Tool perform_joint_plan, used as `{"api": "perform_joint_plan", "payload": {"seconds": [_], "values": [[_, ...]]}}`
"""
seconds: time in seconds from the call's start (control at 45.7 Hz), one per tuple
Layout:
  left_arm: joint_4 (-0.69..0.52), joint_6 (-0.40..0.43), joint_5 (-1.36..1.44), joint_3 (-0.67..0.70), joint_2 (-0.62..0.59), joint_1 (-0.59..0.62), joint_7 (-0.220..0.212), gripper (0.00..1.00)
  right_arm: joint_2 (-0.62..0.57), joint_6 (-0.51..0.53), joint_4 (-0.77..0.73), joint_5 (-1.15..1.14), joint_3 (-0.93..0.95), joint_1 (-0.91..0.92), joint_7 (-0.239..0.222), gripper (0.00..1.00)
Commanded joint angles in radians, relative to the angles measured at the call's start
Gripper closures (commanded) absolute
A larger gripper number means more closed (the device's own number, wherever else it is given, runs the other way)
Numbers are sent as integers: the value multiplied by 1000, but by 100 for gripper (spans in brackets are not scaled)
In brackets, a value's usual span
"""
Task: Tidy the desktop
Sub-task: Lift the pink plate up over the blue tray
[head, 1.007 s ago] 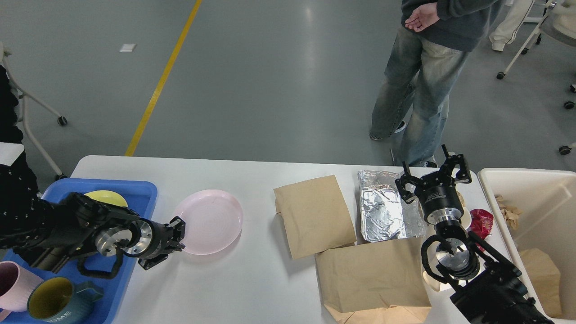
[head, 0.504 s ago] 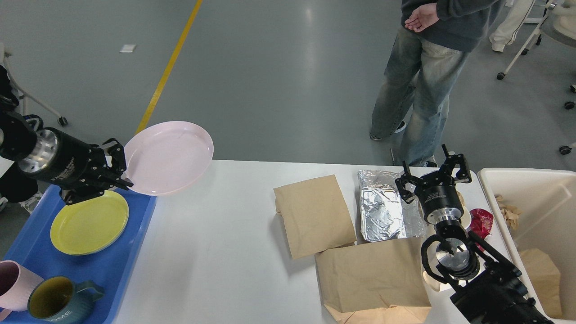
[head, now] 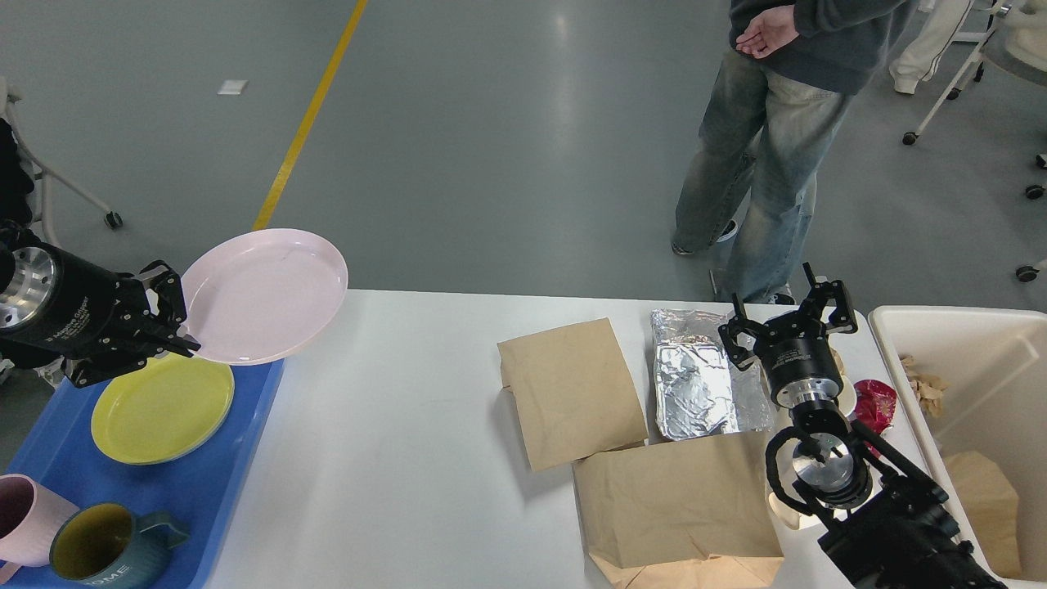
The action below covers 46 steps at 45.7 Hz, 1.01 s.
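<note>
A wide white desktop [head: 409, 458] fills the lower part of the head view, running from the near edge to its far edge about halfway up.

At the far left, the left gripper [head: 176, 315] is closed on the left rim of a pink plate [head: 263, 296]. The plate is lifted and tilted, held above the desktop's far left corner and over the far edge of a blue tray [head: 204, 483]. The tray sits at the left end of the desktop and holds a yellow plate [head: 162, 409] just below the gripper. At its near end are a pink cup [head: 29, 519] and a dark blue mug [head: 106, 548] with a yellow inside.

At the right end of the desktop, the right gripper [head: 789, 315] points away from the viewer with its two fingers spread apart, holding nothing. It hovers over the right edge of a sheet of crumpled silver foil [head: 695, 376]. A small red wrapper [head: 877, 402] lies just to its right.

Left of the foil a flat brown paper bag [head: 568, 388] lies on the desktop. A second, larger brown bag [head: 679, 499] lies nearer, overlapping it slightly and reaching the near edge.

A cream bin [head: 900, 343] stands off the right end of the desktop with paper scraps inside. On the grey floor beyond, a person in jeans [head: 761, 155] stands by the far right corner.
</note>
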State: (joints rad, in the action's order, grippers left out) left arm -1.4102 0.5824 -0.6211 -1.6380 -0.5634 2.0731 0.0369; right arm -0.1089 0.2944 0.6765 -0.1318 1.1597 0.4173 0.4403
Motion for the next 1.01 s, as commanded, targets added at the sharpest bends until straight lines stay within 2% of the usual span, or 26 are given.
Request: {"api": "perform_joint_plan", "payload": {"seconds": [0.0, 0.153, 0.372, 0.482, 0.613, 0.766, 0.832, 0.985], "values": [[50, 7, 11, -3, -101, -36, 9, 100, 0, 0, 0, 0, 0, 0, 0, 0], [171, 10, 61, 9, -257, -67, -12, 100, 0, 0, 0, 0, 0, 0, 0, 0], [375, 59, 138, 129, -372, -246, -14, 100, 0, 0, 0, 0, 0, 0, 0, 0], [494, 74, 141, 171, -375, -349, -12, 100, 0, 0, 0, 0, 0, 0, 0, 0], [635, 63, 138, 270, -352, -528, -21, 100, 0, 0, 0, 0, 0, 0, 0, 0], [775, 31, 141, 375, -283, -705, -121, 100, 0, 0, 0, 0, 0, 0, 0, 0], [798, 7, 142, 392, -267, -743, -143, 100, 0, 2, 0, 0, 0, 0, 0, 0], [803, -58, 184, 399, -240, -751, -144, 100, 0, 0, 0, 0, 0, 0, 0, 0]]}}
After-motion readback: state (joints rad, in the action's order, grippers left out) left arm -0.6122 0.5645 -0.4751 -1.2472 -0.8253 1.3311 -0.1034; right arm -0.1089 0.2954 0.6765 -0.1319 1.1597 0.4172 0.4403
